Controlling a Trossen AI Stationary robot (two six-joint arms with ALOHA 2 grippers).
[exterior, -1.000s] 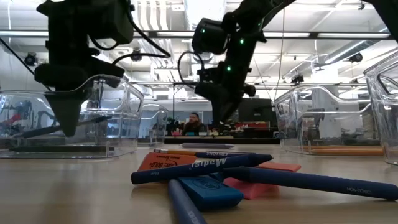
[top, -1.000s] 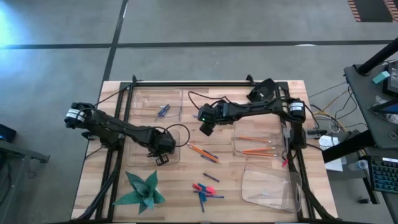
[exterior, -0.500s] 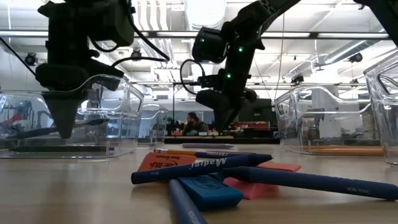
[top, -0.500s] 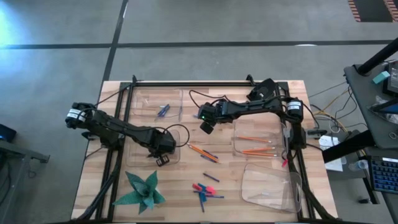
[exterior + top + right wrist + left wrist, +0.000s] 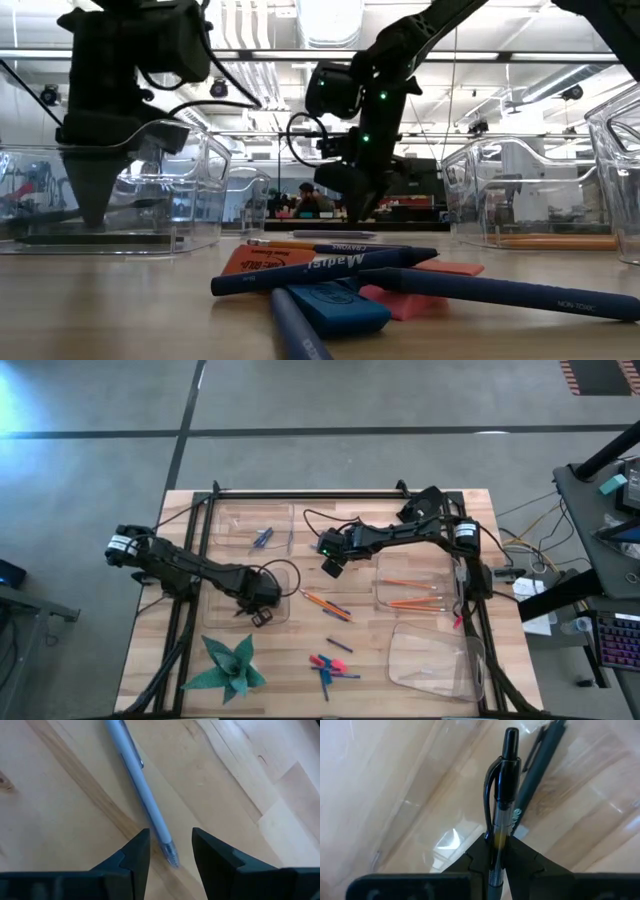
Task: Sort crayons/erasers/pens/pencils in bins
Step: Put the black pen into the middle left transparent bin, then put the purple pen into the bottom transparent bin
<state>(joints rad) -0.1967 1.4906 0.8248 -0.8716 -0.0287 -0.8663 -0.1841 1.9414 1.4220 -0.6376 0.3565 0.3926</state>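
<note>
Near the table's (image 5: 150, 650) middle, our right gripper (image 5: 170, 851) hangs open over a light pen (image 5: 141, 795): stiff, probably slippery, best pinched mid-barrel. Our left gripper (image 5: 499, 851) clamps a black pen (image 5: 501, 810) over its bin (image 5: 222, 612).

Bare wood lay open across the near-left table (image 5: 160, 660) beside a green paper shape (image 5: 228, 665). The middle was cramped: two orange pencils (image 5: 326, 604) lay just beside the left arm's bin (image 5: 292, 596), with the right gripper (image 5: 331, 567) hanging over the gap between bins. Nearer the front, a heap of erasers (image 5: 345, 300) and blue sticks (image 5: 320, 270) blocked the centre, leaving a narrow lane before the large tilted bin (image 5: 440, 655).
</note>
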